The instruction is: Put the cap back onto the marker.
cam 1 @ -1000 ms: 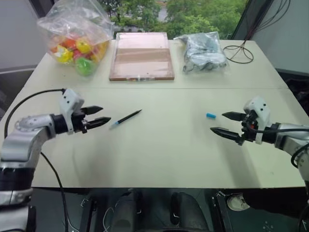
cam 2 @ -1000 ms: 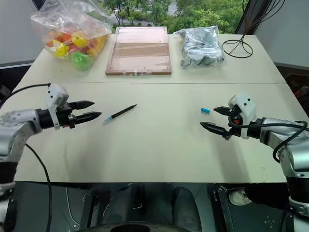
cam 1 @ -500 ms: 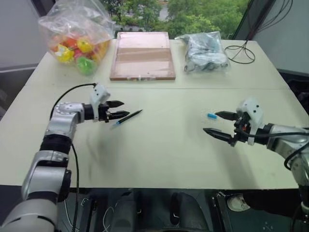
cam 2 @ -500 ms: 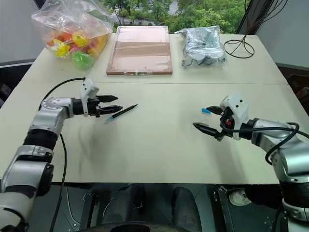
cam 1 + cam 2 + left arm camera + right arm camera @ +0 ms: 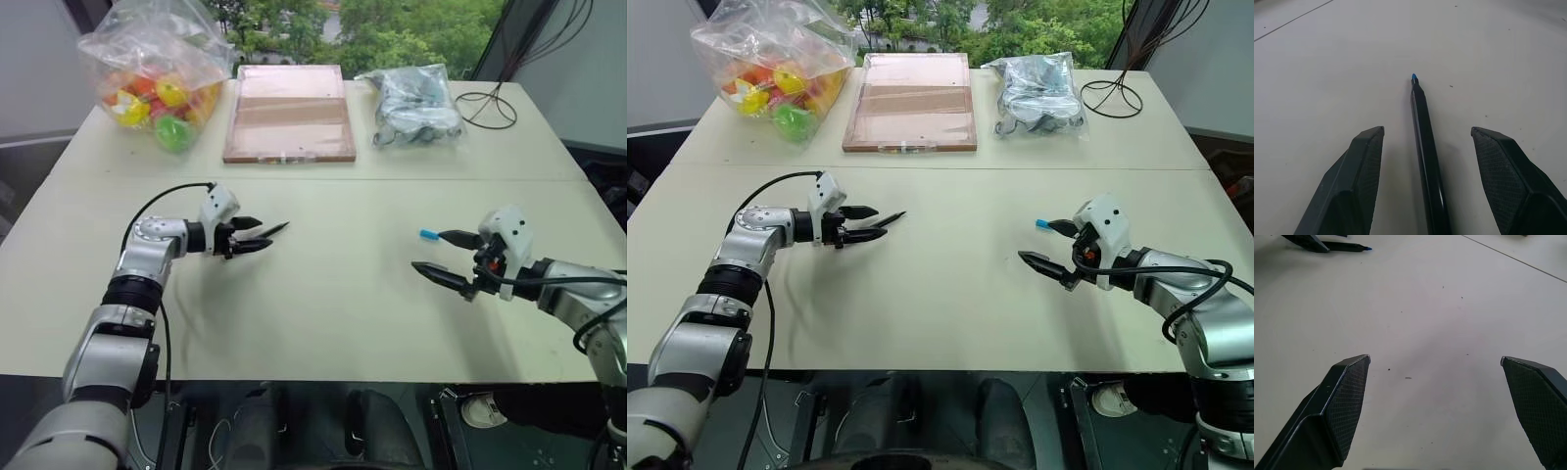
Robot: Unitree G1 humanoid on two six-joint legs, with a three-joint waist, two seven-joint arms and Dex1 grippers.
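**Marker lined up, cap waiting**

The marker (image 5: 1426,161) lies flat on the desk (image 5: 333,294), right between the left end effector's (image 5: 257,236) spread, unclenched fingers. The cap (image 5: 428,235) sits just beside the right end effector (image 5: 443,257), also released. An off-centre squeeze could roll the marker away.

No text, label, brand, number or sign can be read on anything on the table in any view.
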